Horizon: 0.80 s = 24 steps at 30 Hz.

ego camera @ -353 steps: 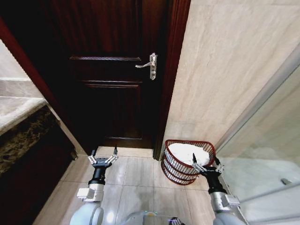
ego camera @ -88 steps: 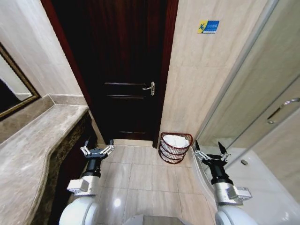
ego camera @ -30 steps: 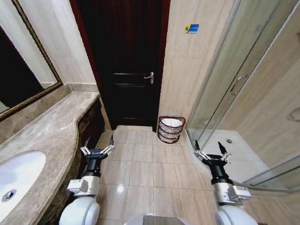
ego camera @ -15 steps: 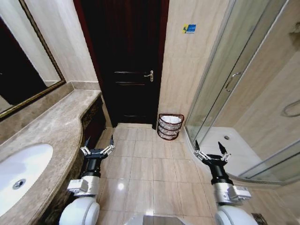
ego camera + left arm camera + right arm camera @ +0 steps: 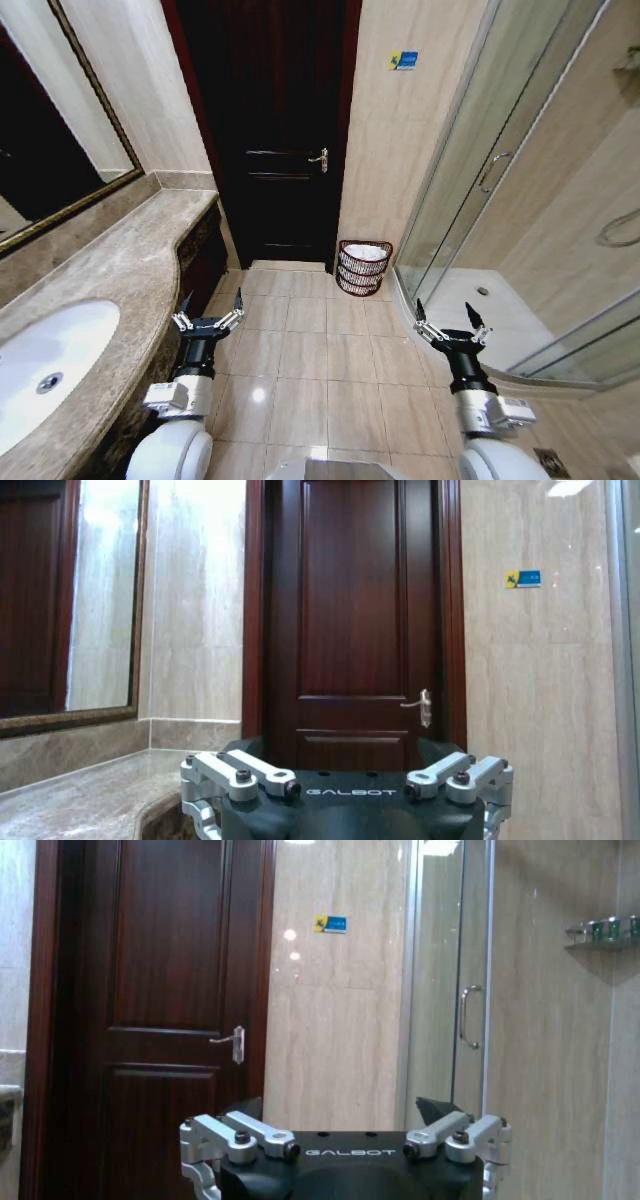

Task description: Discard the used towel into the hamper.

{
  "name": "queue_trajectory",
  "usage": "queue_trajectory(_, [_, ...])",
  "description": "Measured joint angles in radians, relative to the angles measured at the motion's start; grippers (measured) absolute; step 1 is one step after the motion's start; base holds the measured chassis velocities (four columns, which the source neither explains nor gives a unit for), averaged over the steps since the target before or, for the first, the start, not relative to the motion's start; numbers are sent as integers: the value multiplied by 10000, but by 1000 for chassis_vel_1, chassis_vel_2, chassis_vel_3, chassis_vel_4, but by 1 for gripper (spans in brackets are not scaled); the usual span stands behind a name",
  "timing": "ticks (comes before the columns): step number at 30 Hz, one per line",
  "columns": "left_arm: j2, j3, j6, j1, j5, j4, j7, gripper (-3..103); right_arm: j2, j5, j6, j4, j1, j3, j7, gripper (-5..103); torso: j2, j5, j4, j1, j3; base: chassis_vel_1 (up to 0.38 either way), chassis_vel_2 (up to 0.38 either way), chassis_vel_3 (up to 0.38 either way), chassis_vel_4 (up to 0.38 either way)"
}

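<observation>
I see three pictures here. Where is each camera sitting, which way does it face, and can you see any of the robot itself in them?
Head view: high on the robot, looking forward and down at the floor, the hamper with a white towel in it, and the door; left gripper and right gripper both open.
Left wrist view: faces the door and mirror over its own gripper.
Right wrist view: faces the door and shower door.
All three share the door handle.

Hamper point(image 5: 364, 267), centre frame by the door, too small to identify its white contents. Sink point(image 5: 48, 372) cut off at left edge. Both wrist views crop the fingers point(image 5: 240, 769) at bottom.
</observation>
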Motion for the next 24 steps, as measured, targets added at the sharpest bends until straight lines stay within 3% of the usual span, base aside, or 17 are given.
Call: queue_trajectory(24, [0, 0, 0, 0, 0, 0, 0, 100, 0, 0, 0, 0, 0, 0, 0, 100, 0, 0, 1, -1, 0, 0, 0, 0, 0])
